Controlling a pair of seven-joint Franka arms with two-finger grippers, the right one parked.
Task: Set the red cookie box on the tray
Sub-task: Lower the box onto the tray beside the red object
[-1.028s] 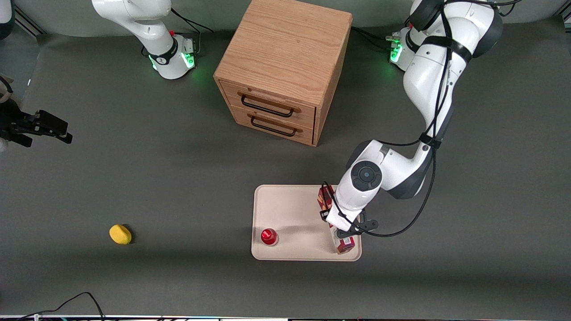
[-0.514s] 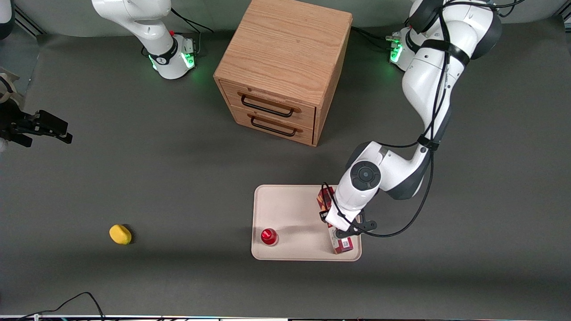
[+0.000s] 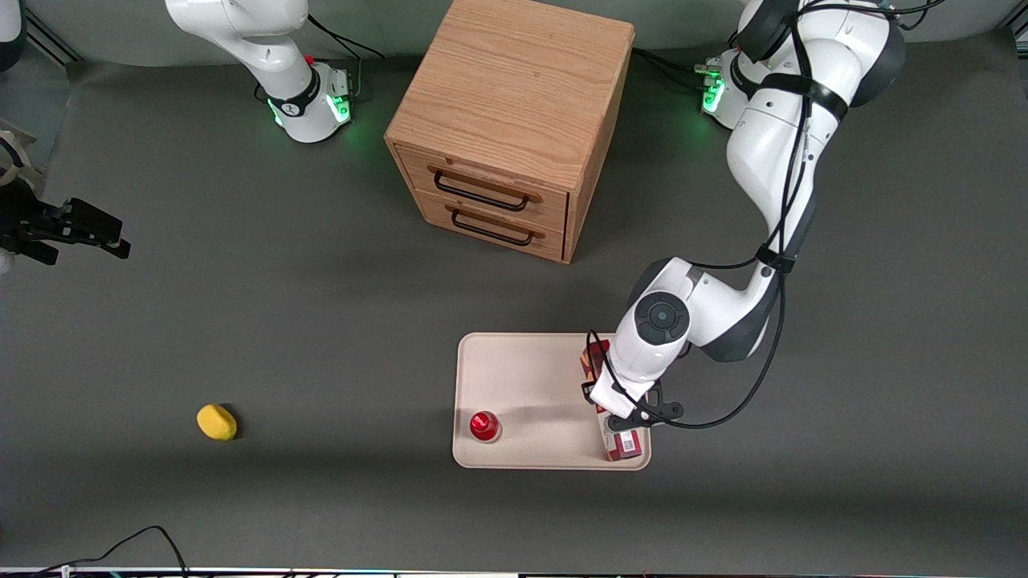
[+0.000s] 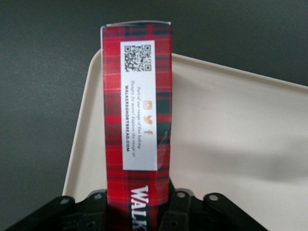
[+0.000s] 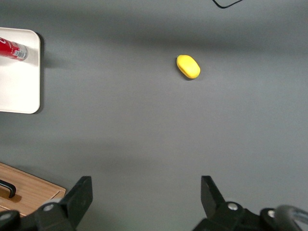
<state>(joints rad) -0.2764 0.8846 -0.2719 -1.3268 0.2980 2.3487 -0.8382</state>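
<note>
Lemon-yellow object (image 3: 217, 422) comes first as we scan the front view from its left edge, alone on the dark table (image 3: 321, 321) toward the parked arm's end. Next we meet the wooden drawer cabinet (image 3: 510, 124), its two handled drawers facing the camera. Nearer the camera than the cabinet lies the tray (image 3: 522, 377), with a small red-capped item (image 3: 484, 426) standing on it near the rim closest to the camera. Along the tray's edge toward the working arm's end we see the red cookie box (image 3: 623, 443), inside the rim, mostly covered by the arm. We find the gripper (image 3: 620, 405) directly over that box. From the wrist camera, the gripper (image 4: 137, 211) pinches the red cookie box (image 4: 138, 120) between its fingers (image 4: 180, 211), above the tray (image 4: 231, 144).
</note>
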